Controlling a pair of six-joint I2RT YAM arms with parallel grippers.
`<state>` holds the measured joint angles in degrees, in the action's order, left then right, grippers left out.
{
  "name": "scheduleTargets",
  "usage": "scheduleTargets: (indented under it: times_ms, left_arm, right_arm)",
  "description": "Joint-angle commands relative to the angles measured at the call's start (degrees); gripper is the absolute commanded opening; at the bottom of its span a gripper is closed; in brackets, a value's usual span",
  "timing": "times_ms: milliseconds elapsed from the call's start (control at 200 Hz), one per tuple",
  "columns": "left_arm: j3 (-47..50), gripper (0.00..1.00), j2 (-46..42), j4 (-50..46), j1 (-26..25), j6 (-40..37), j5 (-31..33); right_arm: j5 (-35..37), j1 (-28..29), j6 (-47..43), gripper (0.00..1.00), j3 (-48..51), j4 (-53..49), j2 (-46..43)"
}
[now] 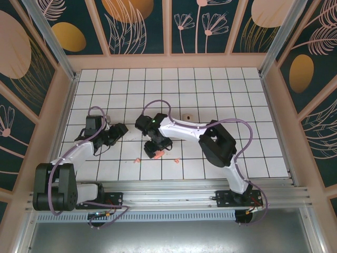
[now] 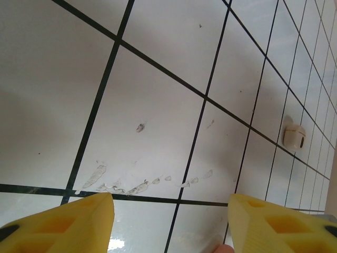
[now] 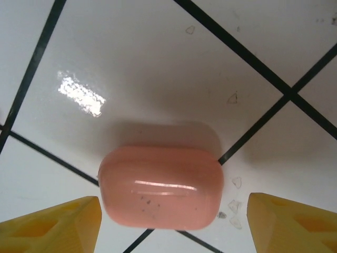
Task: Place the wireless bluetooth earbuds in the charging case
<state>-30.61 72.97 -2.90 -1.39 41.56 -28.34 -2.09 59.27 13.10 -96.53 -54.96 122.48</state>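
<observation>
While the right hand [image 3: 174, 211] stands wide, the charging case [image 3: 160, 184] lies untouched between its jaws, long axis jaw-to-jaw.

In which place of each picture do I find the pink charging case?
Top external: pink charging case low centre, under the right claw.
Right wrist: lower centre, between the yellow fingers.
Left wrist: another, paler case at right edge.
Shared landmark: black grid lines of the table.
</observation>
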Motion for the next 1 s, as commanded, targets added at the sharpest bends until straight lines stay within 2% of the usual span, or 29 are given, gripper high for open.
scheduleTargets:
  times_ms: [0, 716, 996]
  left_arm:
    - [0.50, 0.58, 0.68, 1.40, 0.33, -0.91, -1.45]
    - [0.34, 0.57, 0.77, 1.41, 0.33, -0.86, -2.16]
    - [0.11, 0.57, -1.05, 0.87, 0.33, -1.00, -2.11]
  right_arm:
    - [1.13, 0.32, -1.47, 0.74, -3.02, -2.26, 1.91]
    - [-1.26, 0.25, -0.33, 0.71, -0.91, -1.18, 4.59]
    - [-1.26, -0.09, 1.96, 0.62, 2.16, 1.45, 1.44]
